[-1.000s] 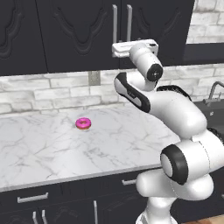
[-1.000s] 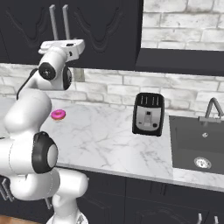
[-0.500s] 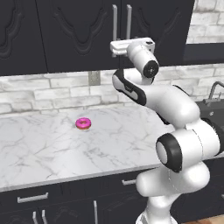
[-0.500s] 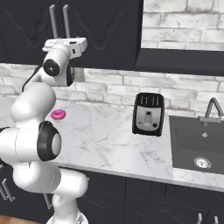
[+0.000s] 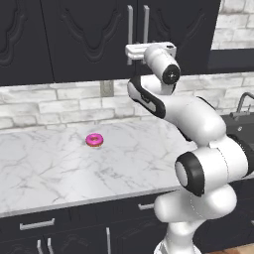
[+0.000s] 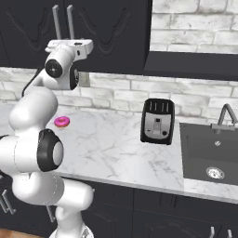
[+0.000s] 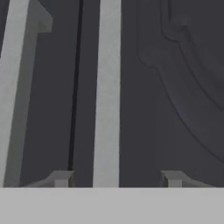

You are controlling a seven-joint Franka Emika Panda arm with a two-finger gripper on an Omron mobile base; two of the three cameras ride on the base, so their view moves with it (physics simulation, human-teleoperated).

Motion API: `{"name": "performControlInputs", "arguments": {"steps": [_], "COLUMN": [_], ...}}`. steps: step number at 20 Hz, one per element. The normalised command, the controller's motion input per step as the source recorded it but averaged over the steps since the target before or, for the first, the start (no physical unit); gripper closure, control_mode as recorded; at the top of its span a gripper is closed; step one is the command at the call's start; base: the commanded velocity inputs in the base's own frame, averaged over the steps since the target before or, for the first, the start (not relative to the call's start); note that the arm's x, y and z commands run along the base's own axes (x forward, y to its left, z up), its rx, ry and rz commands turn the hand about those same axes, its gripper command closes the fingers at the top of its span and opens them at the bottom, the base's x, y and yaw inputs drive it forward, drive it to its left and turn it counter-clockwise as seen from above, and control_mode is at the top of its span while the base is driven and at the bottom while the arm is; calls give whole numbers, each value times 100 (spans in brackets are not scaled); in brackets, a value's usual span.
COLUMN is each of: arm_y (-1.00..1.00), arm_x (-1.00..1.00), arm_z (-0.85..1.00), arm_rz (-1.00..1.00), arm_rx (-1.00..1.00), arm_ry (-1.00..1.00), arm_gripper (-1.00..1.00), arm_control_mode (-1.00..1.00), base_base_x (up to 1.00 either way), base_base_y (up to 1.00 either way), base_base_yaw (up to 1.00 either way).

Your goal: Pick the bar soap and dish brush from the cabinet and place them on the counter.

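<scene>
Gripper at the cabinet door handles, doors shut.

Pink donut (image 5: 94,140) lying on the counter (image 5: 54,173) toward its back edge, well clear of the front edge. Gripper (image 7: 113,179) raised at the cabinet (image 5: 89,39), fingertips (image 7: 61,178) parted either side of the right-hand silver handle (image 7: 107,92), gripping nothing visibly. Black toaster (image 6: 158,122) upright near the counter's right end, just beside the sink (image 6: 211,153). Soap and brush position: cannot tell.
</scene>
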Motion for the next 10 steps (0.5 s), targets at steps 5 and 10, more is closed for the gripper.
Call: {"name": "performControlInputs", "arguments": {"steps": [5,10], "arm_y": [7,21], "arm_x": [36,45], "arm_z": [-3,-10], "arm_rz": [0,0], "arm_rx": [0,-5], "arm_ry": [6,22], "arm_gripper": [100,100], "arm_control_mode": [-100,-100], "base_base_x": [0,0], "base_base_y": [0,0], "base_base_yaw": [0,0]}}
